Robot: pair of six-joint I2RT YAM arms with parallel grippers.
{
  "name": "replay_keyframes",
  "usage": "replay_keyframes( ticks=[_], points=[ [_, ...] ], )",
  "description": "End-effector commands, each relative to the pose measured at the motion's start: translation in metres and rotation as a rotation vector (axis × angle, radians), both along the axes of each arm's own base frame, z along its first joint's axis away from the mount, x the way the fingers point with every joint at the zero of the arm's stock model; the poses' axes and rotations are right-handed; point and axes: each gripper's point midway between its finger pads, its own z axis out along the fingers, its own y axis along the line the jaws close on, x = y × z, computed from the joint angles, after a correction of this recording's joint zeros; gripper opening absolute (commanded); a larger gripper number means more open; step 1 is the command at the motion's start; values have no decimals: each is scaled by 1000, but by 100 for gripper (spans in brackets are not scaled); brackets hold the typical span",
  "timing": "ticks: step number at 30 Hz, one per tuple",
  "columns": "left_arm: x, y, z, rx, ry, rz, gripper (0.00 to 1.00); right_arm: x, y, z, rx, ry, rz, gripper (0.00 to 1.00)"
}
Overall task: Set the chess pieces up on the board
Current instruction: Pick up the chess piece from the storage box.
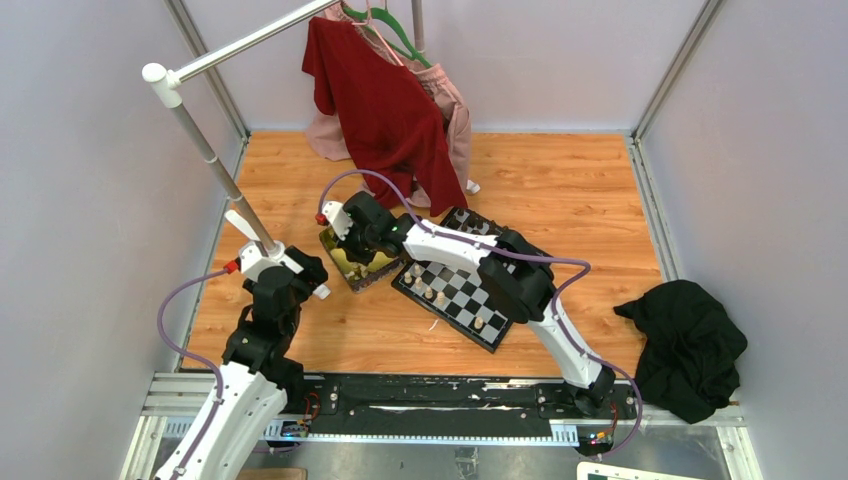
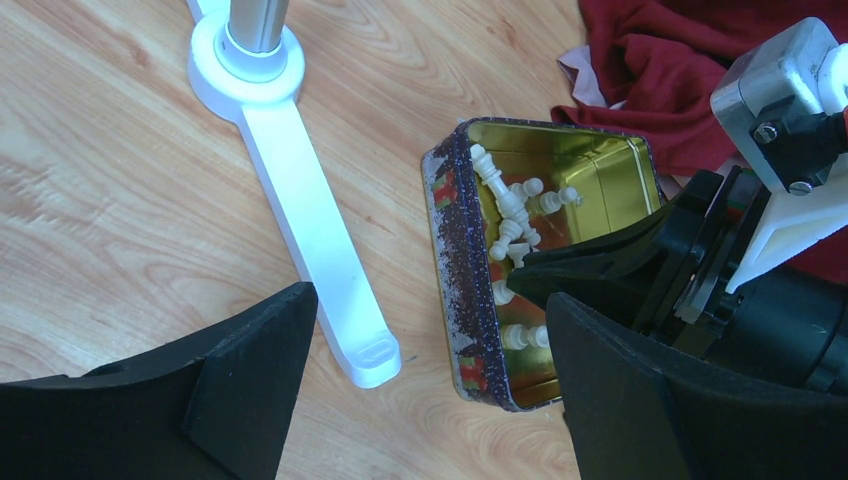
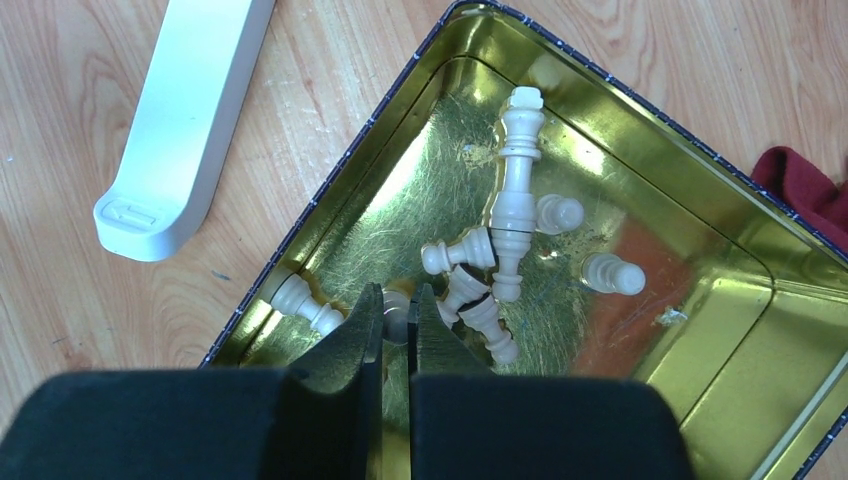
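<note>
Your right gripper [image 3: 397,300] is clamped on a cream piece [image 3: 395,313] inside the tin [image 3: 690,330]; your left gripper [image 2: 430,310] gapes wide.

**Board** [image 1: 462,296]: flat black-and-white checkered square with a black border. It lies corner-on on the desk, at 4 o'clock of the gold tin [image 3: 700,330].

**Chess pieces** [image 1: 429,292]: a few cream ones stand upright along the board's 7 o'clock edge. Other cream pieces lie toppled in the tin.
- The tall piece [image 3: 516,190] points to 12 o'clock, with smaller ones clustered at its foot.
- One small piece [image 3: 396,318] sits between the closed tips of the right end effector [image 3: 396,294].
</note>
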Motion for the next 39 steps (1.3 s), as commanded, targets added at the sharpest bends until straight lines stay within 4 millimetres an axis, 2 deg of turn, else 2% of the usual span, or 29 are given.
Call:
replay_keyframes(
  ticks=[1, 13, 19, 21, 26, 29, 30, 39],
  points=[
    [-2, 5, 4, 19, -15, 16, 90, 3, -5, 26, 35, -19, -3, 0],
    [-9, 13, 8, 46, 1, 43, 90, 2, -9, 68, 107, -92, 3, 0],
    [-6, 13, 7, 53, 12, 43, 90, -4, -20, 92, 134, -125, -6, 0],
    [-5, 12, 6, 56, 18, 41, 90, -8, -28, 105, 143, -146, -15, 0],
    [1, 8, 3, 53, 21, 28, 90, -20, -61, 123, 130, -189, -70, 0],
    [4, 5, 1, 54, 27, 15, 90, -26, -86, 122, 110, -201, -122, 0],
    [5, 5, 1, 56, 29, 14, 90, -27, -92, 128, 116, -211, -140, 0],
    [15, -4, -1, 40, 29, -17, 90, -41, -155, 116, 54, -215, -298, 0]
  ],
)
